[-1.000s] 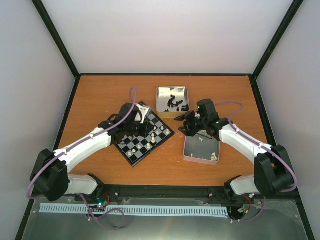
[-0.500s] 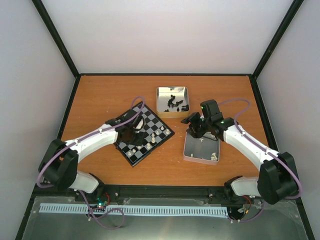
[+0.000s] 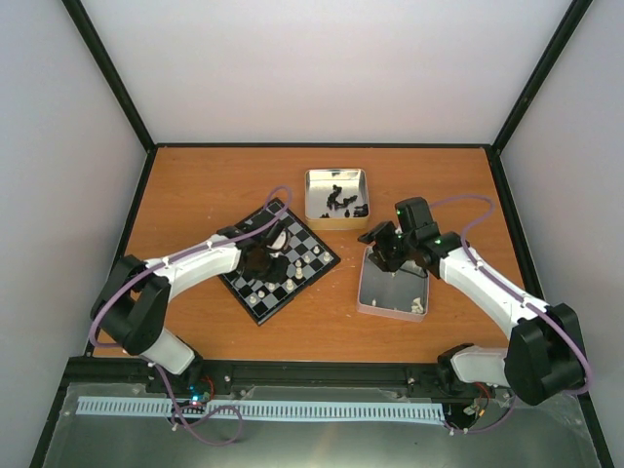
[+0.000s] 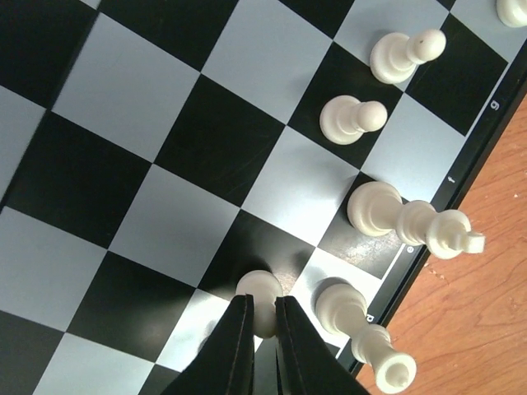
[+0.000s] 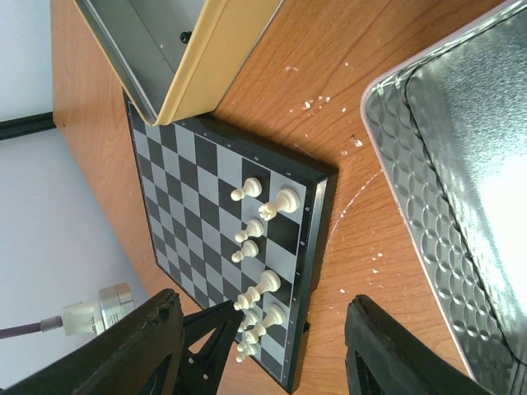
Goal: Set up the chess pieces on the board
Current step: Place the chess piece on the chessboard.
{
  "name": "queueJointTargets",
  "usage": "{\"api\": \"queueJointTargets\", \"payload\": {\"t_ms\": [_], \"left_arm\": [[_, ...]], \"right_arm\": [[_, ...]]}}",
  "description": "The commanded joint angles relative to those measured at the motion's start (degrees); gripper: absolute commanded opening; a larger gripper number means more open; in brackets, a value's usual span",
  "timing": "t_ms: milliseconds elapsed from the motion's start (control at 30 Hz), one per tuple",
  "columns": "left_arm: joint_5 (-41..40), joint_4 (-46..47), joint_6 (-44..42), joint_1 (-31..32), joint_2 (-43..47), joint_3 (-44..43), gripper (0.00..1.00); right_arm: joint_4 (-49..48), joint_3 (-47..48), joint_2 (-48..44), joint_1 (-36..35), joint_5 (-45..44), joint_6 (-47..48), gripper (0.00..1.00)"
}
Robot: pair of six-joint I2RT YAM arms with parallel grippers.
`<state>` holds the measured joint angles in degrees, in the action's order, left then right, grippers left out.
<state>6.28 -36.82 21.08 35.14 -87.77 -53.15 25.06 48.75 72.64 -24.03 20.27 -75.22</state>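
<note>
Left gripper [image 4: 259,306]: still over board [image 4: 189,132], near white side's edge; apparently pinching white pawn [image 4: 259,284]
Right gripper [image 5: 265,311]: spread, empty
White pawn: light, stiff, slippery; pinch stem

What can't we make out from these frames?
- Left wrist: the kind of the white piece pinched by the left gripper; the jaws cover most of it.
- Top: the board squares under the left arm, which covers them.
- Top: the kinds of the black chessmen in the far tin; too small.
- Right wrist: the near tin is cut off by the right edge, so most of its inside is unseen.
</note>
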Motion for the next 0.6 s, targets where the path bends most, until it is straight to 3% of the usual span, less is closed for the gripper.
{"api": "queueJointTargets", "payload": {"t_ms": [0,433,567], "left_arm": [[1.76,1.54,-1.43,-0.15,-1.14,-2.23,0.04],[-0.34,2.63,-0.92,-0.15,-2.06,-2.58,0.06],[-0.03,2.58,-1.04,-0.15,-2.23,-2.66,0.12]], "right_arm": [[0.69,-1.32,-1.05,0.74,-0.89,0.42,0.55],[0.75,-1.69,-0.92,1.27,-0.68,0.76,0.55],[0.83,-1.69,-1.01,1.44,-0.58,0.86,0.55]]}}
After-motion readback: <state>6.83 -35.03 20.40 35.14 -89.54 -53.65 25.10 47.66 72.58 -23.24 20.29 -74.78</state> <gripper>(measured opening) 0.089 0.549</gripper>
